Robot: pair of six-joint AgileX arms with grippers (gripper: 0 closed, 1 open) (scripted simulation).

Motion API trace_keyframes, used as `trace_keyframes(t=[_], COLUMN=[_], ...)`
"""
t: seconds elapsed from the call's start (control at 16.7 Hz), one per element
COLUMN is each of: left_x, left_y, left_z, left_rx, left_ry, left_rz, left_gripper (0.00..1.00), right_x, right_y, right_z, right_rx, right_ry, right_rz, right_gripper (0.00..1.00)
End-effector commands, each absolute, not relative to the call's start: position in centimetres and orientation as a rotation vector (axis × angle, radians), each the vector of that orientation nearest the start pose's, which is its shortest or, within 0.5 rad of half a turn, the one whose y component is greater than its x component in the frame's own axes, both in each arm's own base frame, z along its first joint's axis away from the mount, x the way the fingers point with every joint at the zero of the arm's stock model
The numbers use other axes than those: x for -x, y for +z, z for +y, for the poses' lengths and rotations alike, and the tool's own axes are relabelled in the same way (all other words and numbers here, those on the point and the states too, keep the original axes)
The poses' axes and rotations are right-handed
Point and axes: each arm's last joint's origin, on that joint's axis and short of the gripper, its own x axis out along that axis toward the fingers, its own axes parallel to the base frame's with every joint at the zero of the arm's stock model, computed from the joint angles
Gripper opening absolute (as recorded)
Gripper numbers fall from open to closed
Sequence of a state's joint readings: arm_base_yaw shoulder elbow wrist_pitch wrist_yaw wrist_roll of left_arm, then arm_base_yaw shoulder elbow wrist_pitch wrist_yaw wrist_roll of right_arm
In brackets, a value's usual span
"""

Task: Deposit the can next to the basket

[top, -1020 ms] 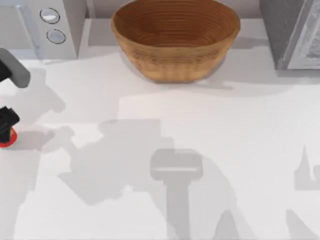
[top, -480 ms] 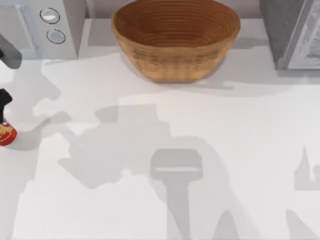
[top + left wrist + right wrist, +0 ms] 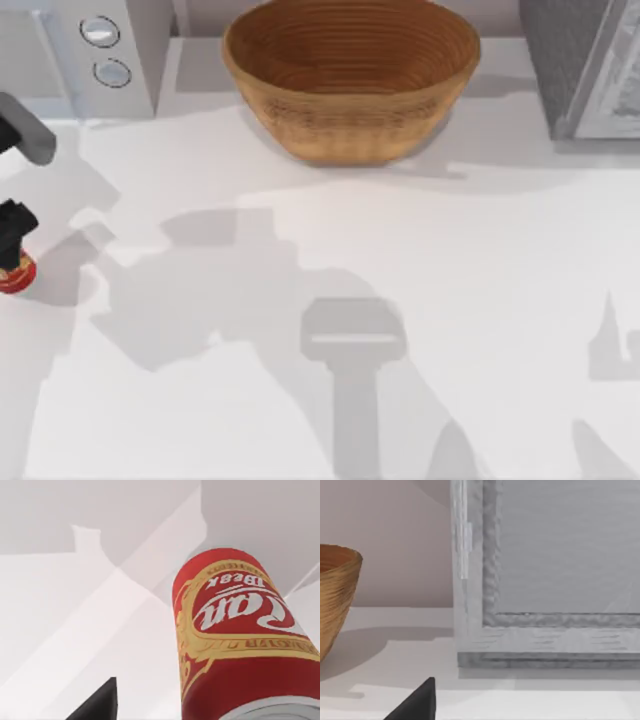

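Top view showed the left gripper (image 3: 14, 232) at the far left edge of the table (image 3: 420, 300), dark and directly over the can (image 3: 15, 274), which stood well apart from the basket (image 3: 350, 75) at the back centre. Whether the fingers were closed on the can or merely beside it could not be told; it looked like the grasping step, though that is a guess from a partly cropped view. In the left wrist view the can (image 3: 240, 635) sat very close to the camera: a slim red cylinder with a cream and gold label band, white script lettering and a silvery rim, with one dark fingertip (image 3: 97, 702) nearby. Next, the can would need a firm hold, a lift, and a carry rightward and back to bare table just beside the basket. The right wrist view showed the basket's edge (image 3: 335, 595) and a grey appliance (image 3: 545, 580).
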State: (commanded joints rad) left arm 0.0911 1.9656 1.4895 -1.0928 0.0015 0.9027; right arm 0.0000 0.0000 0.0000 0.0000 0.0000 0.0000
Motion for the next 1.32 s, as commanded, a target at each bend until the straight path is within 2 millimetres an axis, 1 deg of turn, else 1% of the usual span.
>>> trace_keyframes(t=[0.12, 0.24, 0.48, 1.26, 1.32], left_x=[-37.1, -37.0, -37.0, -37.0, -37.0], left_y=[17.0, 16.1, 16.0, 16.0, 16.0], left_z=[3.8, 3.8, 3.8, 3.8, 3.8], left_rx=[-0.63, -0.63, -0.63, -0.63, -0.63], left_ry=[-0.629, -0.629, -0.629, -0.629, -0.629], left_rz=[1.476, 1.476, 1.476, 1.476, 1.476], left_gripper=[1.0, 1.0, 1.0, 0.02, 0.0], right_x=[-10.6, -10.6, -10.6, -10.6, -10.6], right_y=[16.0, 16.0, 16.0, 16.0, 16.0], right_z=[-0.1, -0.1, -0.1, -0.1, -0.1], right_rx=[0.0, 0.0, 0.0, 0.0, 0.0], right_ry=[0.0, 0.0, 0.0, 0.0, 0.0], right_rz=[0.0, 0.0, 0.0, 0.0, 0.0], right_gripper=[1.0, 1.0, 1.0, 1.0, 1.0])
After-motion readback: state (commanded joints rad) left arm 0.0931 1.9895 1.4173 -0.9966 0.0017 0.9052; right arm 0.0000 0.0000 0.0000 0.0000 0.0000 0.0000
